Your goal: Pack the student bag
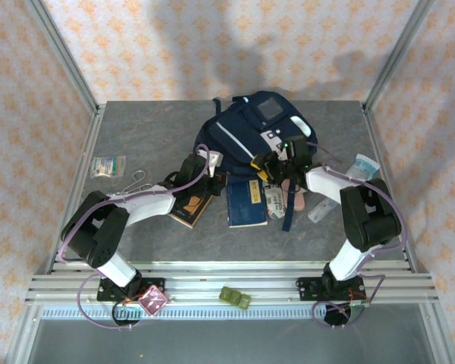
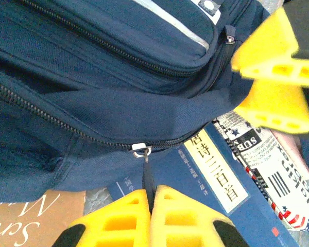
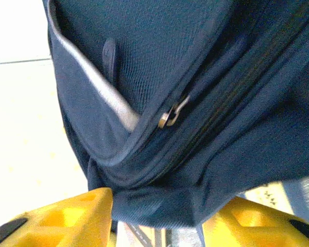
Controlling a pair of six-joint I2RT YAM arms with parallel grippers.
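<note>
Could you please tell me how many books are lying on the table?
2: a brown book, and a navy book with a yellow label just right of it; others may be hidden.

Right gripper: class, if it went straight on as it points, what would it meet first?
The student bag: its navy fabric bulges between the open fingers of the right gripper, seemingly touching.

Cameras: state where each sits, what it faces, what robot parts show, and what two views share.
Top external: above and behind the arms, looking down on the table; shows both arms, left gripper and right gripper at the student bag.
Left wrist: on the left arm, facing the bag's zip; its fingers shut on the zipper pull.
Right wrist: on the right arm, against the bag; its fingers apart around a fold.
Shared: top external and left wrist both show the blue book.
</note>
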